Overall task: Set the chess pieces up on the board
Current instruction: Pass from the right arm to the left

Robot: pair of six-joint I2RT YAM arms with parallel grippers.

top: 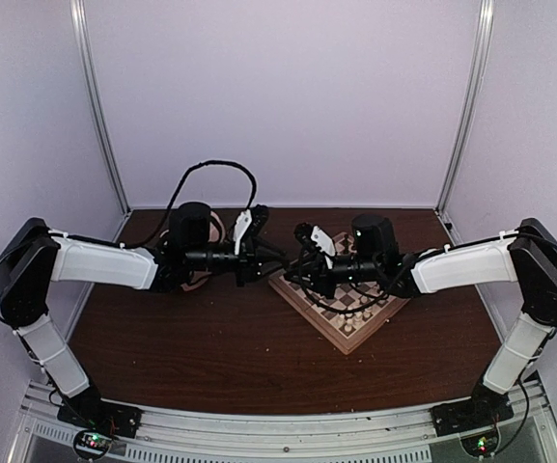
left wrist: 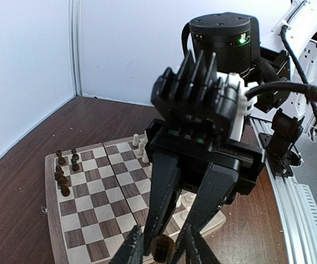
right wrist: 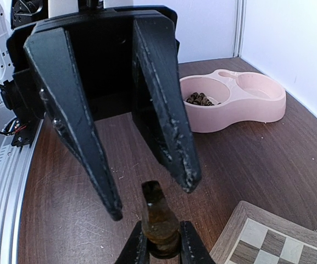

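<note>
My right gripper (right wrist: pixel 159 245) is shut on the base of a dark chess piece (right wrist: pixel 157 212) and holds it in the air beside the board's (right wrist: pixel 268 236) corner. My left gripper (right wrist: pixel 153 198) faces it, open, with its fingers on either side of the piece's top and not touching it. In the left wrist view my left gripper (left wrist: pixel 162 245) straddles the right gripper's closed fingers (left wrist: pixel 163 187) and the piece (left wrist: pixel 161 250). Several dark pieces (left wrist: pixel 65 170) stand at the board's (left wrist: pixel 51 220) left edge. From above, both grippers meet at the board's (top: pixel 355 323) left corner.
A pink double bowl (right wrist: pixel 235 104) stands on the brown table behind the left gripper, with several dark pieces (right wrist: pixel 199 99) in its left cup. Pale cream chessmen (left wrist: pixel 139 148) stand along the board's right side. Cables hang off both wrists.
</note>
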